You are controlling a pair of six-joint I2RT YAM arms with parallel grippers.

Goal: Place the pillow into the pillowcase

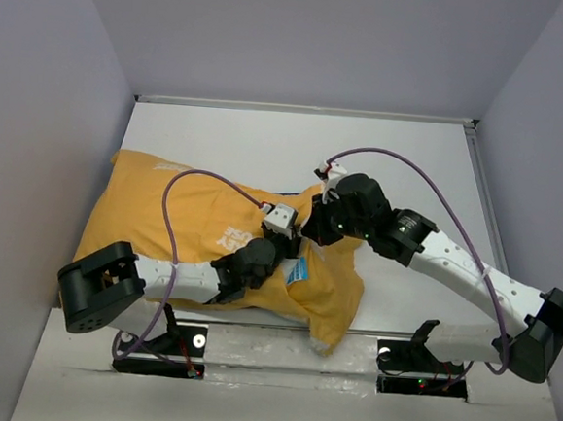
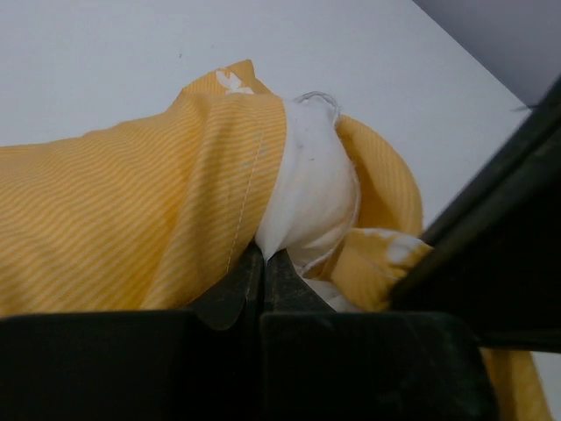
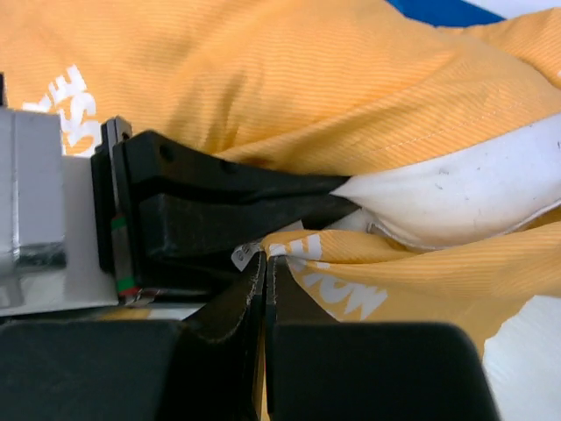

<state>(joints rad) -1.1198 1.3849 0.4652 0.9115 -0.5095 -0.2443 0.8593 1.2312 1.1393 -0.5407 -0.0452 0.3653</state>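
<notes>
- Left gripper is clamped tight, its two dark fingers meeting on a corner of the pillow where the white fabric comes out of the yellow hem.
- Right gripper is closed too, jaws pressed flat together, with the yellow hem lying right at the tips. Whether any cloth is caught between them cannot be told.
- The two grippers sit just beside each other. In the right wrist view, the left one's fingers reach across from the left and taper onto the white corner.
- The pillow is mostly hidden inside the pillowcase. Only a bulging white patch shows at the opening, with yellow cloth folded around it on both sides.
- The pillowcase lies yellow face up on the white table, stuffed and plump. It stretches from the far left towards the middle, with its open end between the arms.
- White lettering is printed on the yellow face, and a sliver of blue fabric shows at its far edge.
- A small blue-and-white tag lies on the yellow cloth near the left arm's wrist.
- The left arm lies low across the near edge of the pillowcase, and the right arm reaches in from the right side.
- Purple cables loop above both arms.
</notes>
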